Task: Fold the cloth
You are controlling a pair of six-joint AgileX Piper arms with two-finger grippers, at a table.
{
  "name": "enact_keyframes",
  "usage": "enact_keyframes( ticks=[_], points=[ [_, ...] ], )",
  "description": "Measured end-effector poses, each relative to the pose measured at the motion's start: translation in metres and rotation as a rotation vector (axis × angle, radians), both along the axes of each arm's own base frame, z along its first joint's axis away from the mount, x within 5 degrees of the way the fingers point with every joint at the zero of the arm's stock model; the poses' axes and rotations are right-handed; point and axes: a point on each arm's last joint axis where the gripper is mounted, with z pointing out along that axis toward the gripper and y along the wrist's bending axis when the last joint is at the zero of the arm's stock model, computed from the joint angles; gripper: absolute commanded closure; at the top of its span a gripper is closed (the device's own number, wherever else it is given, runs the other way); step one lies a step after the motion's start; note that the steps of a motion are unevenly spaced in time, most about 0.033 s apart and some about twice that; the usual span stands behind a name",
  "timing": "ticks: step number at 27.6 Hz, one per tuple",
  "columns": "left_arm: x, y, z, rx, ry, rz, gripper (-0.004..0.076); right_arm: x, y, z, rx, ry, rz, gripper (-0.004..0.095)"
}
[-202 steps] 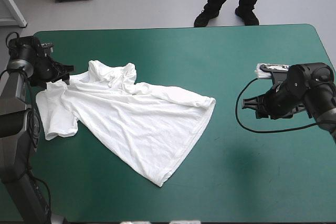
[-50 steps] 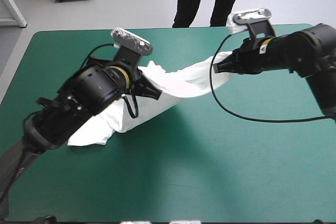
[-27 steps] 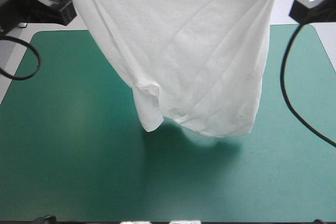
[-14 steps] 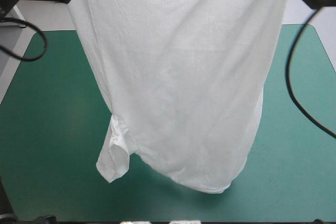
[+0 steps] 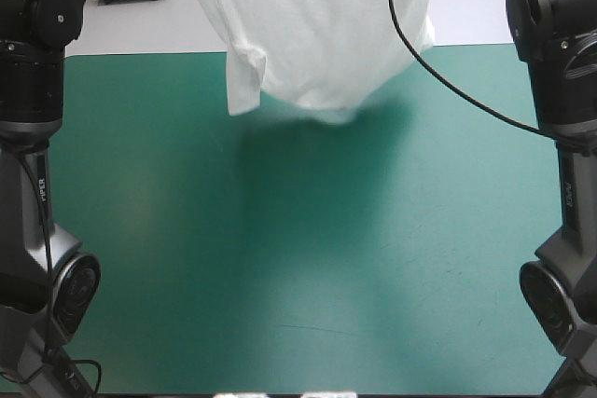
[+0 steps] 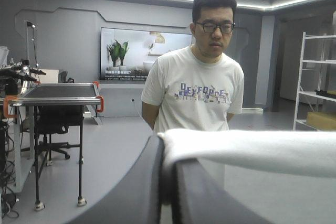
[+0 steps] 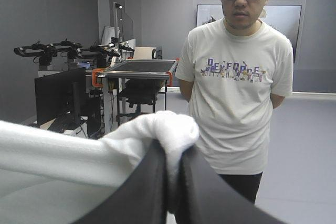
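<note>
High view, T-shirt: the white T-shirt [image 5: 317,25] hangs in the air over the far part of the tabletop [image 5: 308,258]. Its upper part runs out past the picture's top edge.
High view, lower edge: the cloth ends in a rounded, bunched fold, with a short flap hanging at the side toward the left arm. A soft shadow lies on the teal-green cover beneath it. Whether the lowest fold touches the cover cannot be told.
High view, arms: the left arm [image 5: 37,53] stands raised at the tabletop's left edge and the right arm [image 5: 560,53] at its right edge. Both claws are out of sight above the picture.
Left wrist view, left claw: the left claw [image 6: 167,145] is clenched on the T-shirt, its black fingers [image 6: 139,184] all but meeting with a white edge caught between the tips.
Left wrist view, T-shirt: from the grip the cloth [image 6: 252,153] stretches away beside the claw as a straight, rolled white band.
Right wrist view, right claw: the right claw [image 7: 170,153] is likewise grasping the T-shirt, its black fingers [image 7: 144,192] nearly together.
Right wrist view, T-shirt: a rounded white bunch [image 7: 157,127] sits over the fingertips, and a white band runs off to one side of the claw.
</note>
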Motion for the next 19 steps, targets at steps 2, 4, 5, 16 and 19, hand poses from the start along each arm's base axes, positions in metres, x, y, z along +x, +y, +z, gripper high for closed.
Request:
enact_keyframes(
  ticks=[2,4,5,16,19],
  points=[
    [0.013,-0.001,-0.011,0.018,0.056,0.006,0.0734,0.006,-0.003,-0.007,0.022,0.067,-0.003,0.0908],
    [0.035,-0.007,-0.032,0.036,0.153,-0.004,0.0734,0.019,-0.006,-0.024,0.03,0.197,-0.028,0.0908],
    [0.042,-0.009,-0.039,0.044,0.185,-0.005,0.0734,0.023,-0.006,-0.03,0.03,0.234,-0.037,0.0908],
    [0.133,-0.033,-0.162,0.164,0.637,-0.003,0.0734,0.12,0.015,-0.145,-0.048,0.666,-0.111,0.0925],
    [0.152,-0.038,-0.193,0.182,0.712,-0.006,0.0734,0.151,0.014,-0.189,-0.033,0.786,-0.104,0.0925]
  ],
)
